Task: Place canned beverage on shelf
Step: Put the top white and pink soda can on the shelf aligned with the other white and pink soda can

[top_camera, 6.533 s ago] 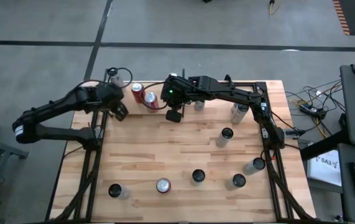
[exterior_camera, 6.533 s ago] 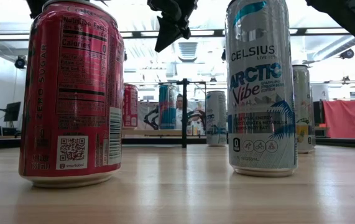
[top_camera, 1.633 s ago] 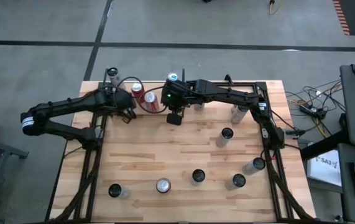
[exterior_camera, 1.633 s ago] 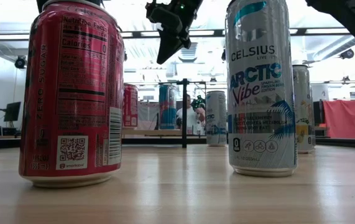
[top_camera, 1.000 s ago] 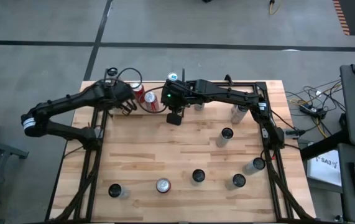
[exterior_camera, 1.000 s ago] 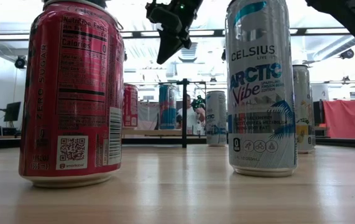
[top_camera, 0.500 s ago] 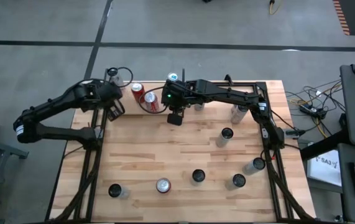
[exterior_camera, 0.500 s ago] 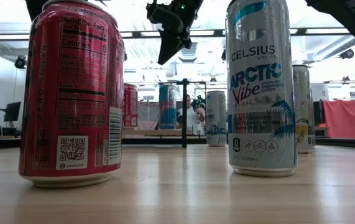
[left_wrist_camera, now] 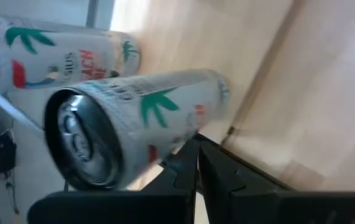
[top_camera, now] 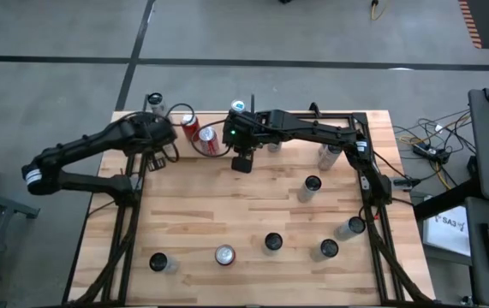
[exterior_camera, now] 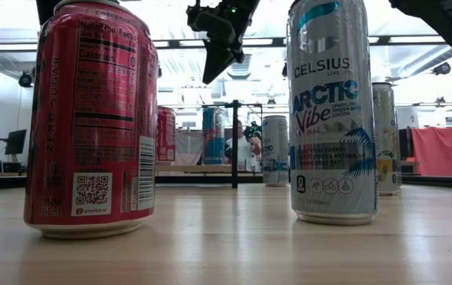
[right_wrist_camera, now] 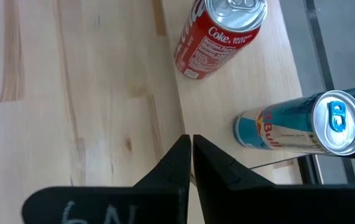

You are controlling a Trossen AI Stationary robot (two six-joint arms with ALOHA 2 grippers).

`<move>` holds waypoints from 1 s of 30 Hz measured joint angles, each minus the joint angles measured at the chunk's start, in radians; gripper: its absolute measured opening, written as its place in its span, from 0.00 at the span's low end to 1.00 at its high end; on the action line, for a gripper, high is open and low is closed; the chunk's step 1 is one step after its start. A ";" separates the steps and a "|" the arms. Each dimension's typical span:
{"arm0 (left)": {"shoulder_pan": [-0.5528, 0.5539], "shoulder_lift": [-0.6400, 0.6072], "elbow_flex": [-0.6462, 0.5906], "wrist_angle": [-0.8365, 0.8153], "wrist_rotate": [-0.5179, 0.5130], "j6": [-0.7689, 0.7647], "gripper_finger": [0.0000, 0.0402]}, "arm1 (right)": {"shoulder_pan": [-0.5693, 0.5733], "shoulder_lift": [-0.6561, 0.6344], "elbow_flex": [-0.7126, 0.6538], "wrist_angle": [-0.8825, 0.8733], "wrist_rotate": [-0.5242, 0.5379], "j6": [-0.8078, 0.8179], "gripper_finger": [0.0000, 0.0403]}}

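The shelf [right_wrist_camera: 239, 93], a pale panel at the table's far left [exterior_camera: 198, 169], bears a red Coke can [right_wrist_camera: 219, 36], a blue Red Bull can [right_wrist_camera: 292, 132] and two white palm-print cans [left_wrist_camera: 133, 124] [left_wrist_camera: 59, 46]. My left gripper [top_camera: 155, 156] is shut and holds nothing. In its wrist view its fingertips [left_wrist_camera: 196, 152] show against the nearer white can. My right gripper [top_camera: 241, 162] hangs shut and holds nothing above the table, just near of the red can [top_camera: 207, 137]. Its fingertips [right_wrist_camera: 191, 144] point down at bare wood. My left gripper's shut fingertips show right at the lower side of the nearer white can [left_wrist_camera: 177, 140]. I cannot tell whether they touch it or stand in front of it.
Several loose cans stand on the near and right parts of the table, among them a red-topped one [top_camera: 224, 254] and dark-topped ones [top_camera: 313, 184] [top_camera: 272, 242]. A red can [exterior_camera: 91, 119] and a Celsius can [exterior_camera: 332, 111] fill the low view. Black frame rails [top_camera: 372, 188] run along both sides.
My left gripper has barely shifted, and its wrist has rolled. It has stayed shut.
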 joint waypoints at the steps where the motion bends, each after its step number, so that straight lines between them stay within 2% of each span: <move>1: 0.009 0.005 0.000 0.005 -0.011 0.002 0.00 | 0.000 0.000 -0.003 0.001 0.000 -0.001 0.02; 7: 0.088 0.036 0.000 0.023 -0.063 0.032 0.00 | 0.000 -0.002 -0.018 0.002 0.000 -0.004 0.02; 16: 0.191 0.081 0.000 0.116 -0.064 0.091 0.00 | 0.000 -0.002 -0.036 0.002 0.000 -0.011 0.02; 30: 0.219 0.153 0.001 0.202 -0.077 0.085 0.00 | 0.000 -0.002 -0.036 0.002 0.000 -0.011 0.02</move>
